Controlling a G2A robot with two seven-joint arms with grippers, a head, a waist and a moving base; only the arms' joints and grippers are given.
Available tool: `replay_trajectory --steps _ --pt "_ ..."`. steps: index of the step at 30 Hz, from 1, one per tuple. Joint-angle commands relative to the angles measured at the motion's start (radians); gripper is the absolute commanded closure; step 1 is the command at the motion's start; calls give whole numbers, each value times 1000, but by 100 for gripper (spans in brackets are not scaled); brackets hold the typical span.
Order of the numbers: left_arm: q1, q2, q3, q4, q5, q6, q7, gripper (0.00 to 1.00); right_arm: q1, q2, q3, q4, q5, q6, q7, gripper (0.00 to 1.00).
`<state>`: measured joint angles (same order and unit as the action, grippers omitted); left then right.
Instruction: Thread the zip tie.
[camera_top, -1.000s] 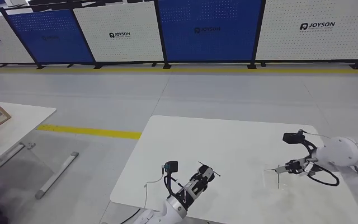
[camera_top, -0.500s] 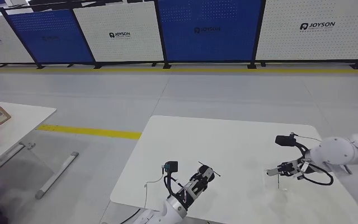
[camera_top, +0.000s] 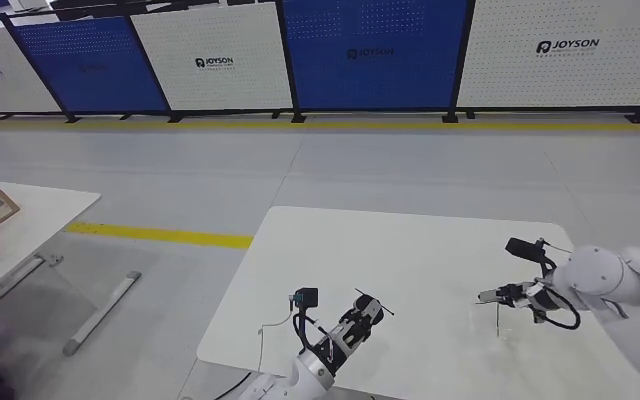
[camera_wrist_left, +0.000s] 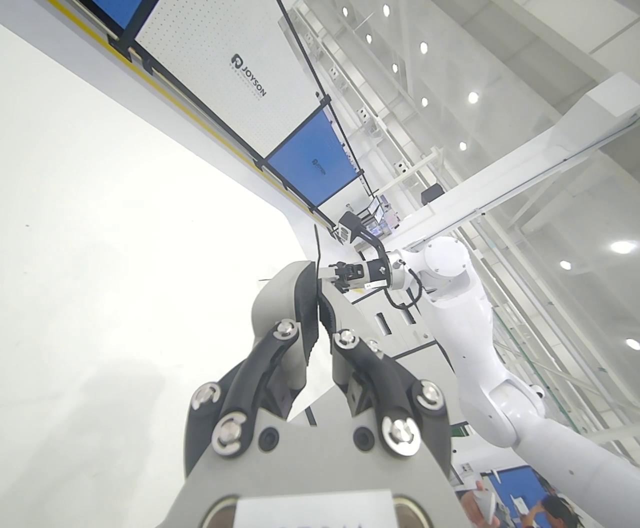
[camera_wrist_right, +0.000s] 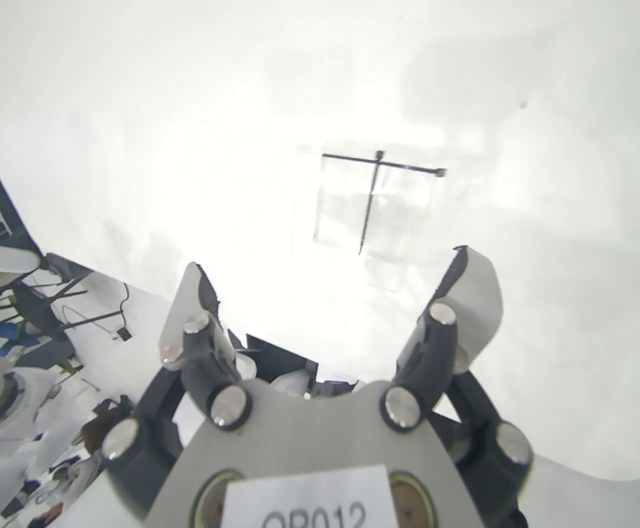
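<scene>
My left gripper (camera_wrist_left: 316, 286) is shut on a thin black zip tie (camera_wrist_left: 316, 244), which sticks out past the fingertips. In the top view this gripper (camera_top: 371, 304) hangs over the near edge of the white table (camera_top: 400, 250), the tie (camera_top: 384, 309) pointing right. My right gripper (camera_wrist_right: 332, 270) stands open well above the table. Beyond its fingers, two more black zip ties (camera_wrist_right: 371, 200) lie crossed on a clear plastic sheet (camera_wrist_right: 345, 220). From above, the right gripper (camera_top: 488, 296) sits by those ties (camera_top: 497, 318) at the table's right side.
Bare white tabletop lies between the two arms. The table's near edge runs just under the left arm. A second white table (camera_top: 40, 215) stands off to the left across the floor. Blue and white pegboard panels (camera_top: 370, 55) line the back.
The right arm swung a little to the left and its gripper turned a little, still by the ties on the sheet. The left arm has not moved.
</scene>
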<state>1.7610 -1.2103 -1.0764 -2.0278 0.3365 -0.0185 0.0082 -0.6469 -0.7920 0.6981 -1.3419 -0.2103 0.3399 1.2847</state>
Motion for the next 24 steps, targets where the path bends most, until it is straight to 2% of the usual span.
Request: replay_trajectory --steps 1,11,14,21,22,23,24 --pt "0 0 0 0 0 0 0 100 0 0 -1 -1 2 0 1 0" --pt "0 0 0 0 0 0 0 100 -5 0 -1 -4 -1 -7 -13 0" --pt "0 0 0 0 0 0 0 100 -13 4 12 -27 -22 -5 -23 0" --pt "0 0 0 0 0 0 0 100 -23 16 43 -91 -93 0 36 2" --pt "0 0 0 0 0 0 0 100 -22 14 44 -89 -94 0 51 19" --pt "0 0 0 0 0 0 0 100 -20 11 43 -84 -95 0 61 31" --pt "0 0 0 0 0 0 0 100 -17 8 41 -78 -95 0 68 51"
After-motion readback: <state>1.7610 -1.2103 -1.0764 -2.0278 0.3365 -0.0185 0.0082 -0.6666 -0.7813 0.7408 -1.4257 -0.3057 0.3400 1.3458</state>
